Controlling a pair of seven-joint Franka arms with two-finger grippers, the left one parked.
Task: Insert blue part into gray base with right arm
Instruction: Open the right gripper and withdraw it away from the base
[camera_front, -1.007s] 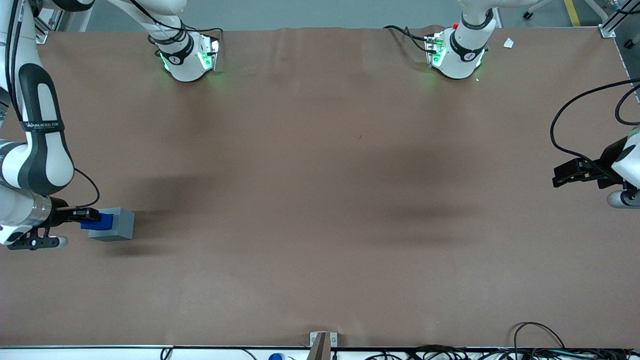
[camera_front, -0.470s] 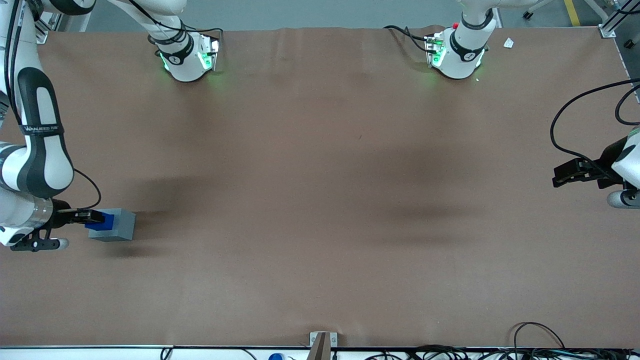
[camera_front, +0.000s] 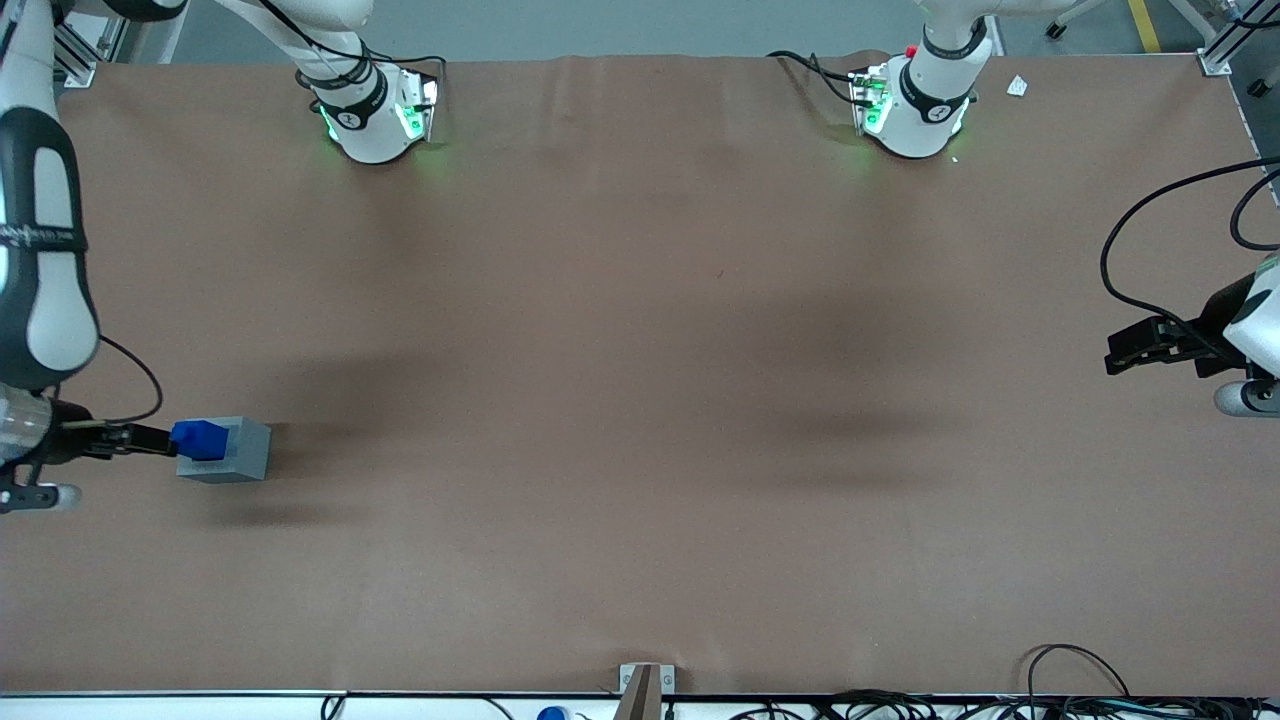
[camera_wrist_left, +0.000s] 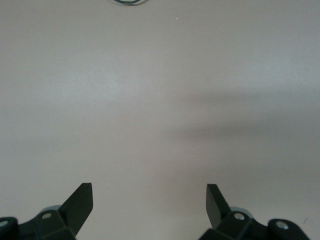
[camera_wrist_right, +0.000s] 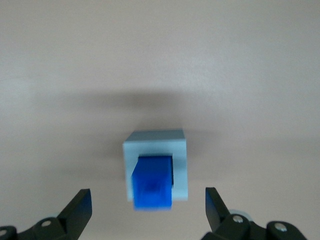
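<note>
Brown surface (camera_front: 640, 400): blue part (camera_wrist_right: 152, 182) seated in gray base (camera_wrist_right: 155, 145); gripper (camera_wrist_right: 148, 212) above, fingers (camera_wrist_right: 80, 207) spread, empty.

One blue part (camera_front: 199, 438), one gray base (camera_front: 238, 452)

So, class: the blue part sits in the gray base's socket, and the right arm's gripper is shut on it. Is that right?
Not quite. The blue part does sit in the gray base, but the gripper is open and apart from it. The right wrist view shows both fingers spread wide, clear of the block on either side.
</note>
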